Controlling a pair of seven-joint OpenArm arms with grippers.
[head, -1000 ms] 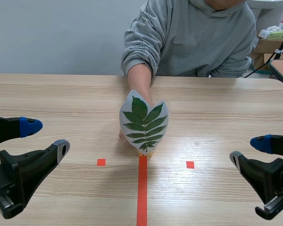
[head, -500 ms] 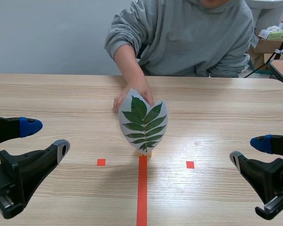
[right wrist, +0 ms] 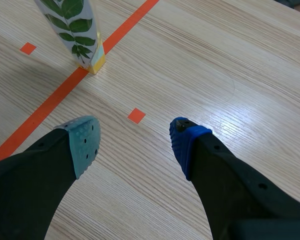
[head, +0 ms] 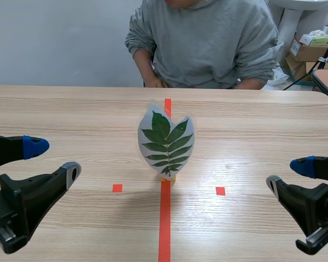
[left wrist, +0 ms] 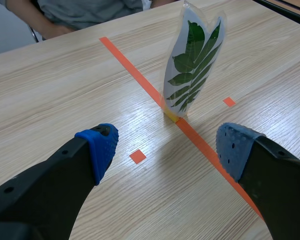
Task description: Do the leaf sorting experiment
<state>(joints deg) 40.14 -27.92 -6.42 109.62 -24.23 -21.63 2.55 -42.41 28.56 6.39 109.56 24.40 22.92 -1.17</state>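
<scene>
The person's hand (head: 154,83) has withdrawn from the leaf card (head: 166,144), perhaps clipped upright. My left pincer (head: 53,159) and right pincer (head: 287,174) flank it, spread: my turn

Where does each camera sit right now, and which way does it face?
Scene view: between the arms, facing the person across the table; left gripper and right gripper show, open.
Left wrist view: on the left arm, down toward the laminated leaf; own fingers show.
Right wrist view: on the right arm, down at the table; own fingers show.
Shared: the laminated leaf, in all three.
</scene>
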